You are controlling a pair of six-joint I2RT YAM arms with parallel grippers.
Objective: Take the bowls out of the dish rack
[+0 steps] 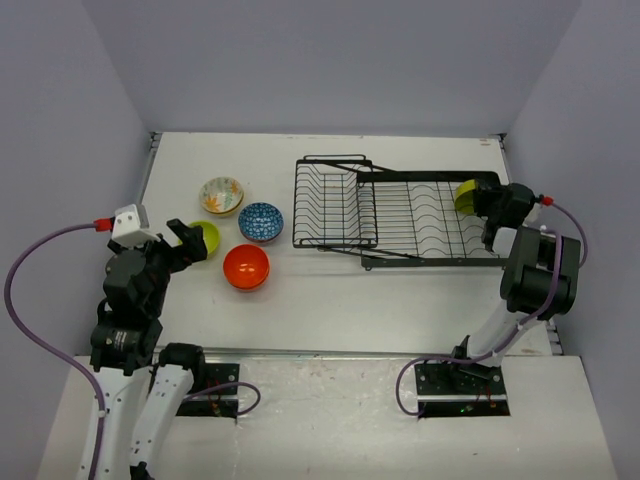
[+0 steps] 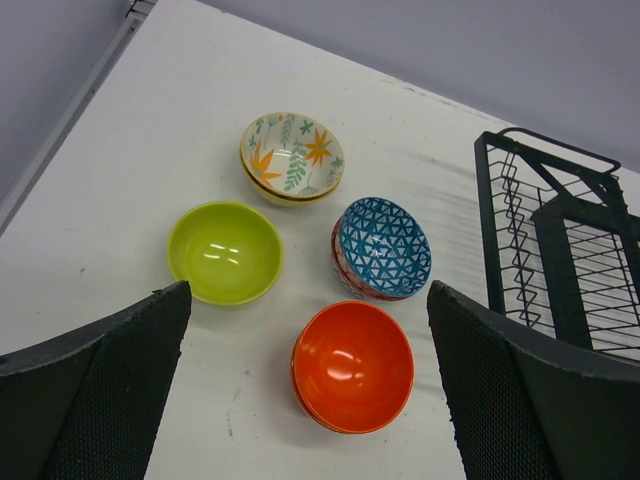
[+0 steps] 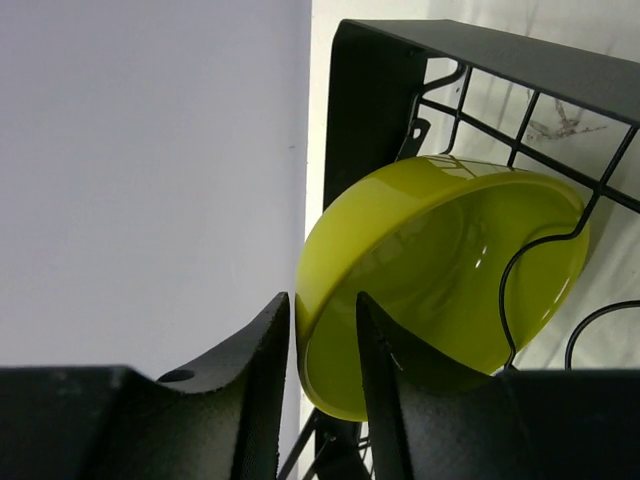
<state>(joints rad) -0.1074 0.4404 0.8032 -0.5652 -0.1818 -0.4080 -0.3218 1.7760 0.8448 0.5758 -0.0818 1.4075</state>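
Four bowls on table (image 1: pixel 400 300) at left: floral (image 2: pixel 292 155), lime (image 2: pixel 224 251), blue-patterned (image 2: pixel 384 245), orange (image 2: pixel 352 365); left gripper (image 2: pixel 308 295) spread wide above them, empty. At right, dish rack (image 1: pixel 400 205) holds last bowl (image 3: pixel 440 260) at far-right end; right gripper (image 3: pixel 322 305) jaws narrow astride its rim, firm bite cannot tell. Risk: shallow rim pinch slips, or wire tine (image 3: pixel 505 290) across bowl snags lift. Bowl glossy yellow-green, tilted on edge.

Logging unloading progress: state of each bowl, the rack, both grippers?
Left gripper: open, above table.
Right gripper: astride rack bowl's rim, grip unclear.
Rack bowl: on edge in rack.
Lime bowl: upright on table.
Orange bowl: upright on table.
Blue bowl: on table.
Floral bowl: upright on table.
Rack: one bowl inside.
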